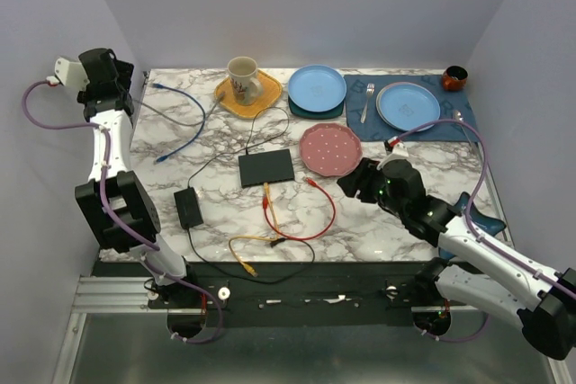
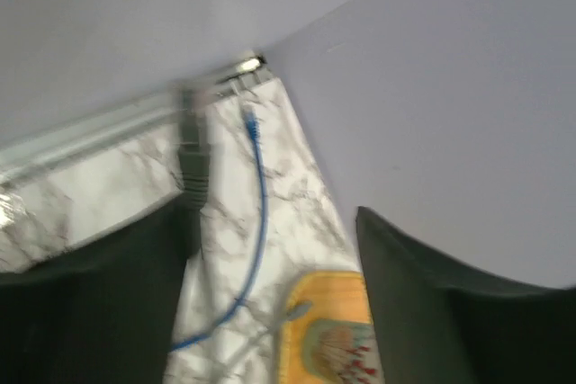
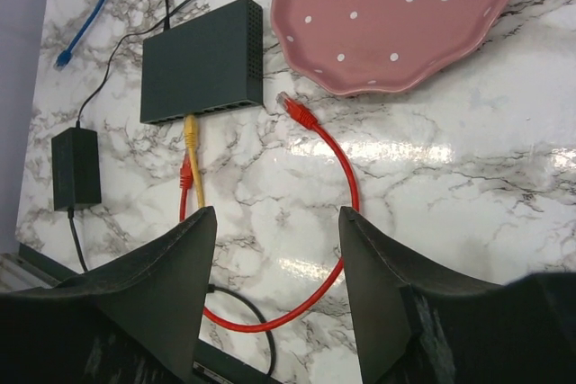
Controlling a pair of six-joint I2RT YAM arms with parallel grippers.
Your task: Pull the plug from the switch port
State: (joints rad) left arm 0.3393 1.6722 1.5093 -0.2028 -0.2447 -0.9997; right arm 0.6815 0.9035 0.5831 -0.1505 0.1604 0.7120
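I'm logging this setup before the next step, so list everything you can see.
switch: one, black, centre of table
power brick: one, black, left of switch
yellow cable: one, plugged into switch's near edge
red cable: one, looped in front of switch
blue cable: one, back left
pink dotted plate: one, right of switch
blue plate: one, back centre
rimmed blue plate: one, on placemat
mug: one, cream, on yellow plate
fork: one, silver, on placemat
small bowl: one, brown, back right corner
left gripper: open, back left corner
right gripper: open, near pink dotted plate
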